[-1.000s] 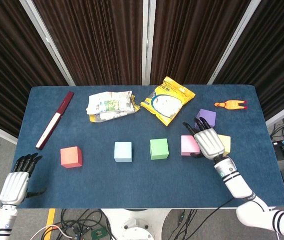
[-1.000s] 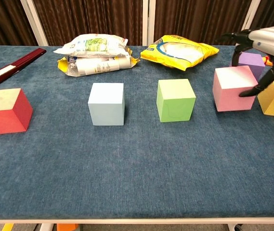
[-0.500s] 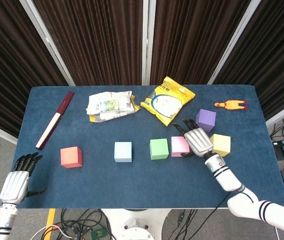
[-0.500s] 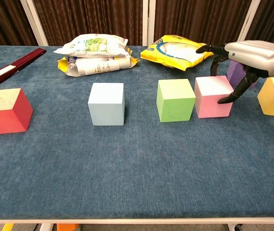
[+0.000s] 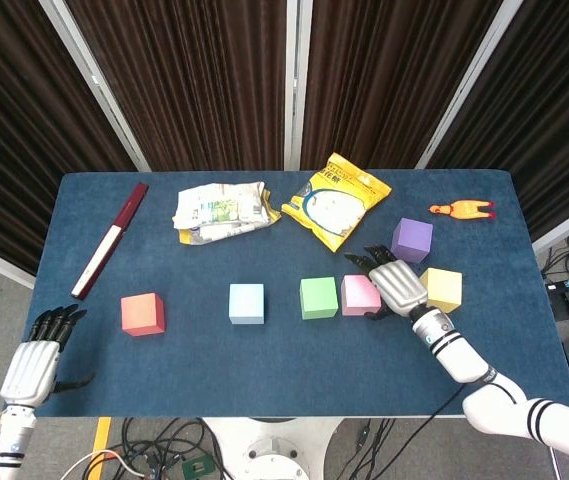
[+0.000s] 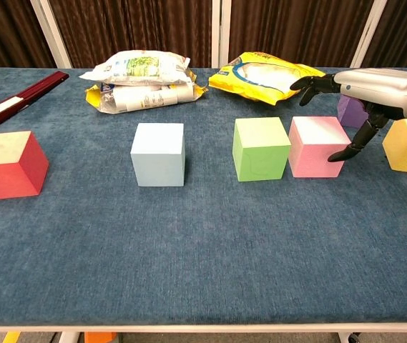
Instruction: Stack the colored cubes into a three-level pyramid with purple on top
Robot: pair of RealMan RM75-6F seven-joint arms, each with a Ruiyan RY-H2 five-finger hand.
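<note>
While fingers spread, right hand (image 6: pixel 364 89) rests against pink cube (image 6: pixel 316 146).

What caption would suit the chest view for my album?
Robot's right hand rests against a pink foam cube beside a green cube on blue felt table.

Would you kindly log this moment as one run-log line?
right hand: touching pink cube | pink cube: beside green cube | left hand: idle, open | stacked: none

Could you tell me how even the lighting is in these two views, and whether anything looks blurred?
Head view: even light, soft shadows, all sharp. Chest view: pink cube top slightly washed out, right hand glossy with highlights, edges crisp.
</note>
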